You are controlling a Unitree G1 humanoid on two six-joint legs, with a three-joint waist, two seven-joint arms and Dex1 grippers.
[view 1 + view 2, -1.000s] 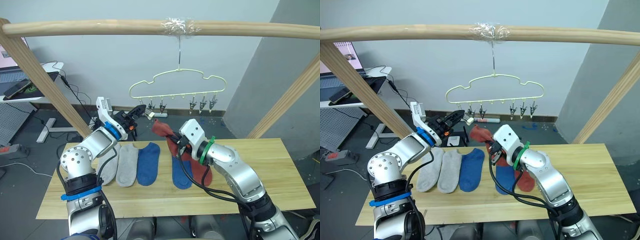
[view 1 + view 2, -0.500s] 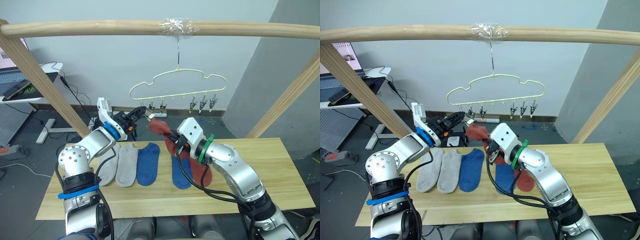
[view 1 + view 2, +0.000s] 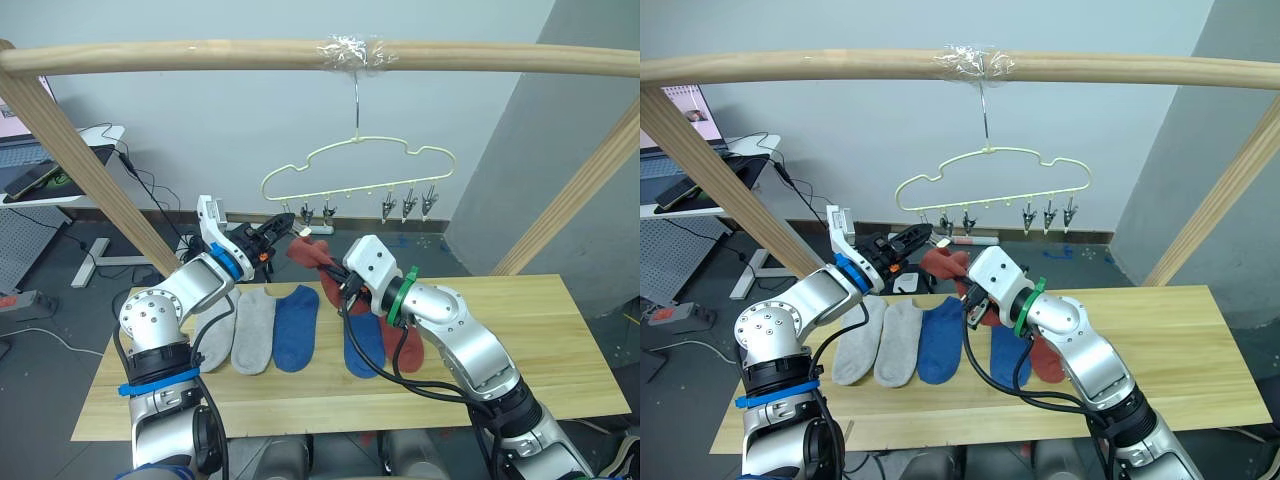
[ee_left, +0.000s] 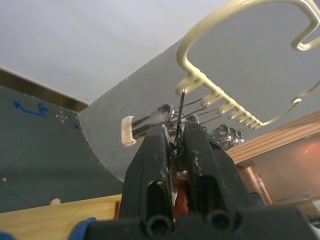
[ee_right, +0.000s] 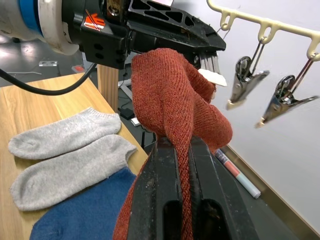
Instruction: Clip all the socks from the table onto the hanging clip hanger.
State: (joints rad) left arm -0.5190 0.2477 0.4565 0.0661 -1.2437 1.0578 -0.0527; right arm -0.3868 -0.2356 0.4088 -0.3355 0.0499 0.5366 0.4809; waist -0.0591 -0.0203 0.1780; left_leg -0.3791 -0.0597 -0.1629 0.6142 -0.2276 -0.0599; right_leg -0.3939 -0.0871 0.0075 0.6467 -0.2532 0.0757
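No sock hangs on the clip hanger (image 3: 358,172) yet. The right gripper (image 5: 177,150) pinches one red sock (image 5: 172,95) up near the end clip (image 4: 150,121), which the left gripper (image 4: 174,150) squeezes. Five socks (image 3: 276,325) wait on the table (image 3: 540,340).

Socks on the desk, clip hanger overhead

The clip hanger (image 3: 357,170) hung from a pole (image 3: 200,54) beyond the desk (image 3: 560,345). Five socks (image 3: 272,325) lay side by side on it; a sixth (image 3: 310,255) was raised between the two grippers, below the leftmost clip (image 3: 298,214).
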